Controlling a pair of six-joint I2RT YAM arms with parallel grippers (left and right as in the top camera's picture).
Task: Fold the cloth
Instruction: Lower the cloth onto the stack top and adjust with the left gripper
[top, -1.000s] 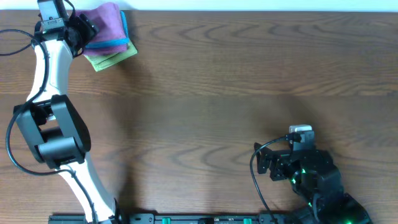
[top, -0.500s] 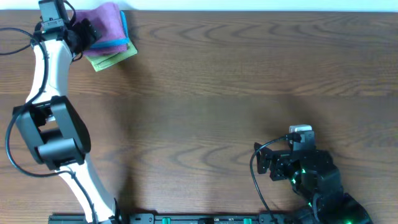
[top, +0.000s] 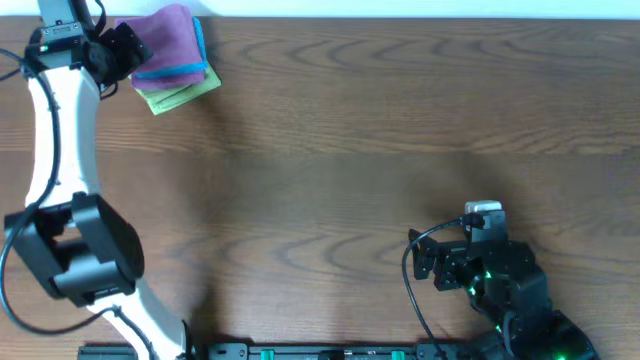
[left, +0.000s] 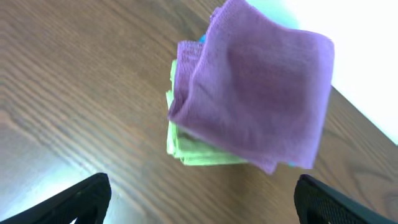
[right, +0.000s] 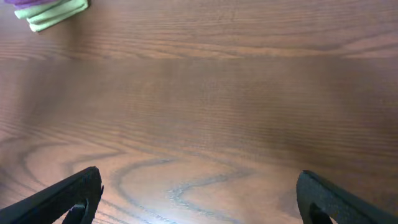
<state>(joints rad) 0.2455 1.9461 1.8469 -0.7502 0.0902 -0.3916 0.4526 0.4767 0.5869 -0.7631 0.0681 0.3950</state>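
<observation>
Both jaws spread wide; purple cloth (left: 255, 93) tops cloth pile (left: 186, 152).

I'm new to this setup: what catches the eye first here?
A folded purple cloth tops a blue-and-green stack at the far left corner of the table, with the left gripper open just beside it. The right gripper sits open, far off near the front right.
</observation>
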